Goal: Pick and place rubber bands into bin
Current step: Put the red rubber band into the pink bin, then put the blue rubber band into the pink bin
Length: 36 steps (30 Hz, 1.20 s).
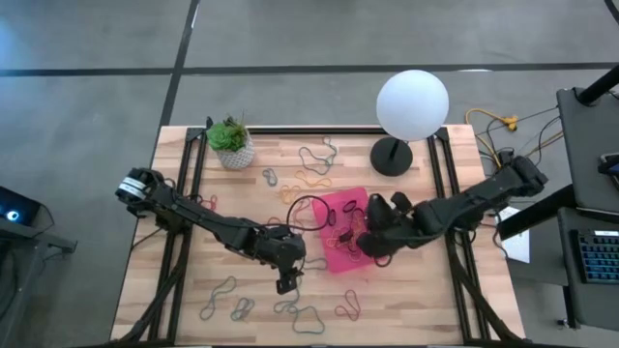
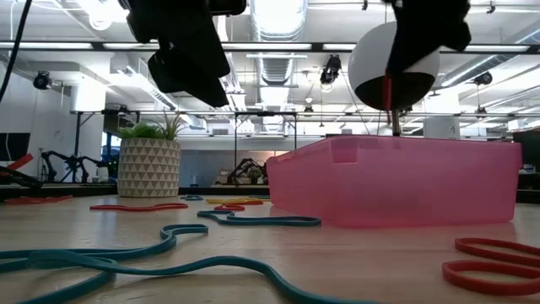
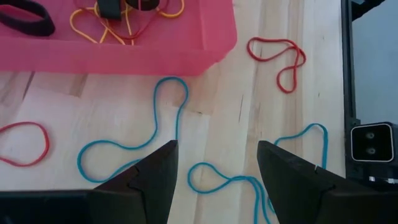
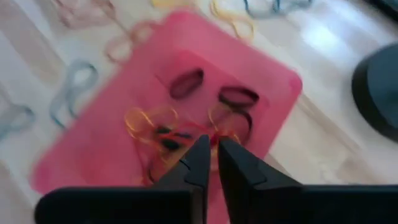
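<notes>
The pink bin lies mid-table and shows in the low view. Several rubber bands in yellow, red and black lie inside it. More bands lie loose on the wood: teal and red near the bin's near side, and others toward the far edge. My left gripper hovers open above the teal bands, just off the bin's near-left corner. My right gripper hangs over the bin, shut on a red band. My right gripper pinches a thin red rubber band strand between its two fingertips, coming from above and pointing down. The strand hangs below the fingers over the bin's inside, clear of the table.
A white patterned pot with a green plant stands at the far left. A white globe lamp on a black base stands far right of the bin. Yellow and black cables lie off the far right corner. Black frame rails run along both table sides.
</notes>
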Motion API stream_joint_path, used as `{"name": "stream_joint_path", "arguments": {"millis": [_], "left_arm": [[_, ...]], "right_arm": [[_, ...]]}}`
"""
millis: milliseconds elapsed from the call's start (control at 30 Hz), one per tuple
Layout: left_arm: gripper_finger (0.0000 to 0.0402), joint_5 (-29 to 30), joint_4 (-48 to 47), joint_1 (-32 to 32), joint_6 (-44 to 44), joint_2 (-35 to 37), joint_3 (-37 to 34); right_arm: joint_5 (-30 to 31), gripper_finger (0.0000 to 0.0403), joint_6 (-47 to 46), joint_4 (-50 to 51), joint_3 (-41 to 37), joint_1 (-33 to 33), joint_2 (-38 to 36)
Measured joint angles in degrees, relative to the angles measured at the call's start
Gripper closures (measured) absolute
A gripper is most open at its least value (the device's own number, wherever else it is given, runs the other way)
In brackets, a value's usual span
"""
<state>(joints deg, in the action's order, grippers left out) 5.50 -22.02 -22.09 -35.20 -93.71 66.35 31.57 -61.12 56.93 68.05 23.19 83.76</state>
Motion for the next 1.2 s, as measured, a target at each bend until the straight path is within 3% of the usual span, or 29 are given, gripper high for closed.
{"name": "stream_joint_path", "arguments": {"millis": [200,400,500,700,800,1067,1200], "left_arm": [[0.0198,0.00,-2.24,0.00,-0.04,0.00,-0.06],[0.0198,0.66,-7.28,0.00,0.99,0.00,-0.11],[0.0198,0.83,-10.41,0.00,9.27,0.00,-0.15],[0.0198,0.61,-8.37,0.72,37.40,-1.53,-0.31],[0.0198,-1.83,-6.33,2.24,46.74,-4.58,-0.33],[0.0198,-5.00,-5.02,6.55,49.91,-11.76,0.24],[0.0198,-10.10,-3.23,8.51,52.49,-12.61,0.37]], "right_arm": [[-11.63,0.0295,4.54,-0.01,-1.49,-2.47,3.29],[-12.46,0.0202,15.20,-0.21,0.82,2.10,4.36],[-10.69,0.0176,19.97,-0.25,1.94,6.17,3.87],[-8.96,0.0156,26.47,-0.03,3.48,12.78,3.68],[-8.98,0.0152,28.10,-0.06,3.39,14.90,3.87],[-9.05,0.0154,18.65,0.07,3.15,15.92,3.87],[-9.05,0.0152,15.21,0.04,2.97,15.92,3.85]]}}
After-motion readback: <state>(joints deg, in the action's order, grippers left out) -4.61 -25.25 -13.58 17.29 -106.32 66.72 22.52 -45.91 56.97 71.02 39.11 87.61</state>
